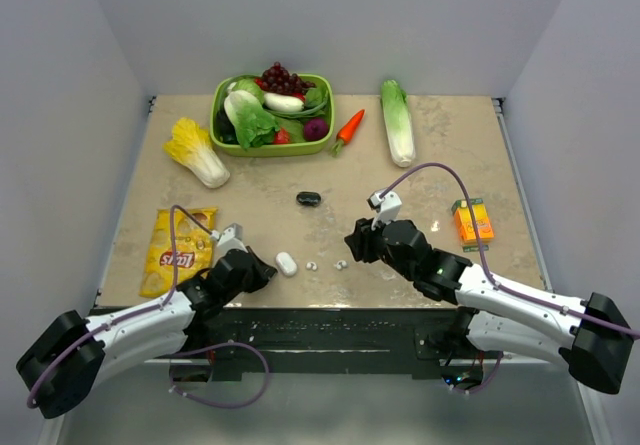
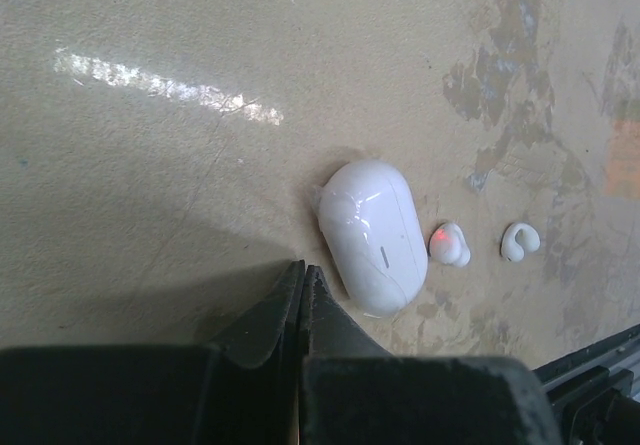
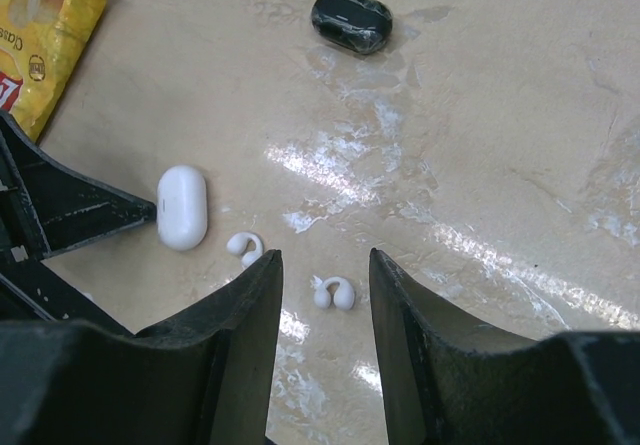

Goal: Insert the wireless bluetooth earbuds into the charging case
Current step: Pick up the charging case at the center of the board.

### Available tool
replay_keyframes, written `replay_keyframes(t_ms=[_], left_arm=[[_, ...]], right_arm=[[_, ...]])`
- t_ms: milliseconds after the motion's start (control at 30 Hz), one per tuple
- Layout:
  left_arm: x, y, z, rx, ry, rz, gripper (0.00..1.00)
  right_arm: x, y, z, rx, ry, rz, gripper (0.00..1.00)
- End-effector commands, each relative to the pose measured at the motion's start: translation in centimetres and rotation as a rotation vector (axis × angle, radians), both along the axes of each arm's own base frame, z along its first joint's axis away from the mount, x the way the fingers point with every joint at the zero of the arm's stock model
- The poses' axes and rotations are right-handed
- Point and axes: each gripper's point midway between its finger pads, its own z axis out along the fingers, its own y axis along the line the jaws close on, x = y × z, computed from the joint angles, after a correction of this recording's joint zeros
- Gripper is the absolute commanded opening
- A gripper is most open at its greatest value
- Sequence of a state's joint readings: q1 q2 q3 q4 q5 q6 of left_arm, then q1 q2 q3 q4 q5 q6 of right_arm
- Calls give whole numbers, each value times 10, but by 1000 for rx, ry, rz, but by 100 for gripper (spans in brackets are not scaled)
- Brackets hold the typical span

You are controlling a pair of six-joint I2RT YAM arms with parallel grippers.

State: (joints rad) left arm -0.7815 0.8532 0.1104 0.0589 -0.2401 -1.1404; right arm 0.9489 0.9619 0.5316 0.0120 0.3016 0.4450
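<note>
While the left end effector (image 2: 303,270) rests with its jaws pressed together just beside the white case (image 2: 372,235) on the counter (image 2: 150,165), one earbud (image 3: 244,247) lies near the case. The second earbud (image 3: 333,292) lies in line with the gap of the right end effector (image 3: 323,255), whose jaws are apart and empty.

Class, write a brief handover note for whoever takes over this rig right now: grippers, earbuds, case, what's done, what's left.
Left gripper: shut, empty, tip beside the charging case.
Right gripper: open, empty, lined up with one earbud.
Other earbud lies between that one and the case; all on the table.
Done: nothing inserted; case looks closed.
To do: open case, seat both earbuds.
</note>
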Motion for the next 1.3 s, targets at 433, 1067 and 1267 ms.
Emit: replay_keyframes(t_ms=[433,1067,1267], left_arm=[[-15,-44,6,-19,-8,-160,0],[3,-29,75,275,-241,-326,73],[16,-37,71,491,-215,-466,100]], right_arm=[[2,-5,4,6,-14,-32,44],[-1,-6,5,-3,-25,-5,44],[-2,-5,8,7,-31,4,45]])
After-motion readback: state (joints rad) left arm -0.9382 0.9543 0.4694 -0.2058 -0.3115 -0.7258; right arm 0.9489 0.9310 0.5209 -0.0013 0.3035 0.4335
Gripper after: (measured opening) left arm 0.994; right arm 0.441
